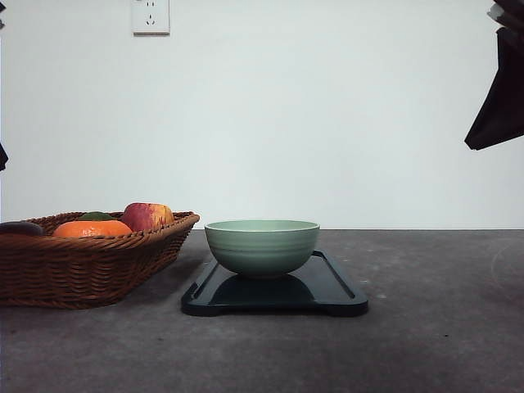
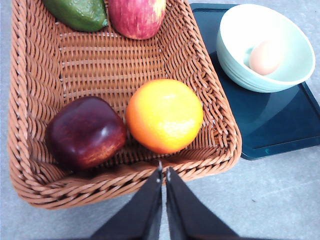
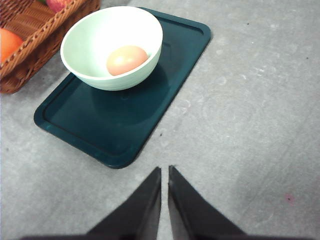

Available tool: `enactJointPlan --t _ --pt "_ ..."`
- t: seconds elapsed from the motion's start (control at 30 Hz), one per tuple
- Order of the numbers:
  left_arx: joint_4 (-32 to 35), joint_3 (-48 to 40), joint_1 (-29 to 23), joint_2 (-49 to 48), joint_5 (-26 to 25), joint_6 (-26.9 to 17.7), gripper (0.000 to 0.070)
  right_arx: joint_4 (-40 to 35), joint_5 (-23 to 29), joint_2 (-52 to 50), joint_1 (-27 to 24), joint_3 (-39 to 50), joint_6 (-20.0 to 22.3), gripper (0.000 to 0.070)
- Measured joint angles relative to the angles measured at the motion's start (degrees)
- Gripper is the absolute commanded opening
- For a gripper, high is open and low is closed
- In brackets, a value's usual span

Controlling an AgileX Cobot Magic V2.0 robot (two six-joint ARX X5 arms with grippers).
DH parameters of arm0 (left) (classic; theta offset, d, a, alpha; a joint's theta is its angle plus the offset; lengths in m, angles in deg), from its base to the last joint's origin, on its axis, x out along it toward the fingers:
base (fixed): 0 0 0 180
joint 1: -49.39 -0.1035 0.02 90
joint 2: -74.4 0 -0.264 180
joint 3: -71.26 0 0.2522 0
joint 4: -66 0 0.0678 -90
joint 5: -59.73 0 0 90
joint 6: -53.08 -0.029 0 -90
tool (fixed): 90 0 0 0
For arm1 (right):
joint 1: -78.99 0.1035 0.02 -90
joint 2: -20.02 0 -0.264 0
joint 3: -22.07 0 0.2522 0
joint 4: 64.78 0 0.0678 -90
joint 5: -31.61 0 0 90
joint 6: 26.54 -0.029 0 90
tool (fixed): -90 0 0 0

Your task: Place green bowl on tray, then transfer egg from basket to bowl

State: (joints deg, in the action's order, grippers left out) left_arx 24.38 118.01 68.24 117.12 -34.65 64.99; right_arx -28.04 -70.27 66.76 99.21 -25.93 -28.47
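The green bowl (image 1: pixel 262 246) stands on the black tray (image 1: pixel 336 288) at the table's middle. Inside the bowl (image 3: pixel 112 47) lies the brownish-pink egg (image 3: pixel 126 59), also seen in the left wrist view as the egg (image 2: pixel 265 57) in the bowl (image 2: pixel 265 47). The wicker basket (image 1: pixel 82 262) sits left of the tray. My left gripper (image 2: pixel 164 172) is shut and empty, hovering above the basket's near rim (image 2: pixel 125 182). My right gripper (image 3: pixel 165 172) is shut and empty above bare table, off the tray (image 3: pixel 125 120). Part of the right arm (image 1: pixel 499 90) hangs high at the right.
In the basket lie an orange (image 2: pixel 164 115), a dark red apple (image 2: pixel 85 131), a red-yellow apple (image 2: pixel 136 16) and a green fruit (image 2: pixel 77 12). Grey tabletop (image 1: pixel 442 327) stretches right of the tray. A wall socket (image 1: pixel 151 16) is on the back wall.
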Motion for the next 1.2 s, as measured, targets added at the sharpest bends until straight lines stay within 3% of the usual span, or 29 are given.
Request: enactJointPlan --t 0.3,0.47,0.8,1.0,1.2 --pt "-0.13 0.0 -0.59 -0.82 -0.04 -0.23 0.0 -0.04 0.0 0.0 0.0 0.0 0.0 0.0016" --pt "1.1 -1.27 -4.67 -7.07 0.0 -4.7 0.0 -0.04 0.0 0.0 0.0 0.0 0.0 0.0017" --pt "12.13 -17.99 -15.85 -28.28 0.02 -6.58 0.0 -0.04 0.0 0.0 0.0 0.0 0.0 0.0017" --pt "12.74 -27.06 -18.43 -37.82 0.02 -6.54 0.0 -0.04 0.0 0.0 0.0 0.0 0.0 0.0017" --pt "13.8 -29.49 -19.76 -42.48 0.04 -6.56 0.0 -0.04 0.0 0.0 0.0 0.0 0.0 0.0017"
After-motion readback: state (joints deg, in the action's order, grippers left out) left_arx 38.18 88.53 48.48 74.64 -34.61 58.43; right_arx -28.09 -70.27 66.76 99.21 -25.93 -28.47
